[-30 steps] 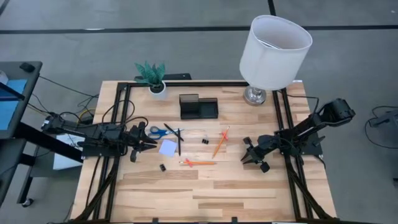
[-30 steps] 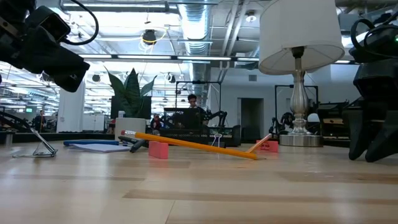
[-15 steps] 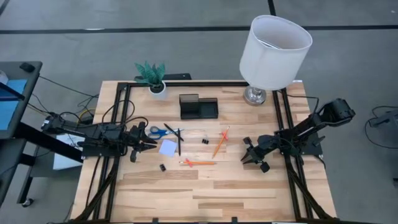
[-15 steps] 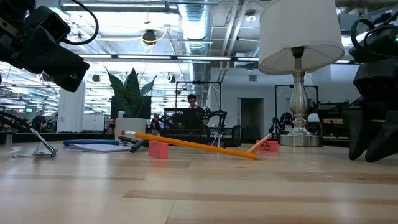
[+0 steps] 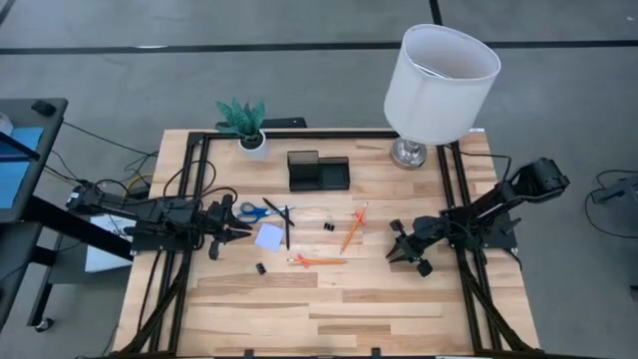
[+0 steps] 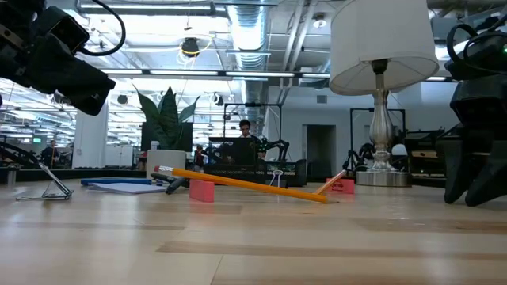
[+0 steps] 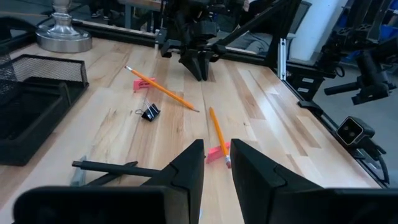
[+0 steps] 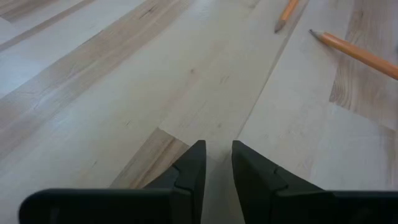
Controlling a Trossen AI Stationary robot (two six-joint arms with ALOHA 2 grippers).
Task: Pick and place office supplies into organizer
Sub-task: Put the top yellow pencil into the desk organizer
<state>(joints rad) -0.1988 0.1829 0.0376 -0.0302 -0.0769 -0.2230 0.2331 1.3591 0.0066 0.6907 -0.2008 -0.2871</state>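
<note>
The left gripper (image 5: 235,225) hovers with nothing between its narrowly parted fingers, just beside the blue-handled scissors (image 5: 257,211) and the lavender note pad (image 5: 269,236). The right gripper (image 5: 399,248) sits low on the far side of the note pad, its fingers nearly together and empty. Two orange pencils (image 5: 352,228) lie between the grippers. The black organizer (image 5: 319,171) stands beyond the note pad, toward the lamp (image 5: 439,85).

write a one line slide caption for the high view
Two arms rest on either side of scattered office supplies, left gripper beside the blue-handled scissors, black organizer empty at the table's back.
</note>
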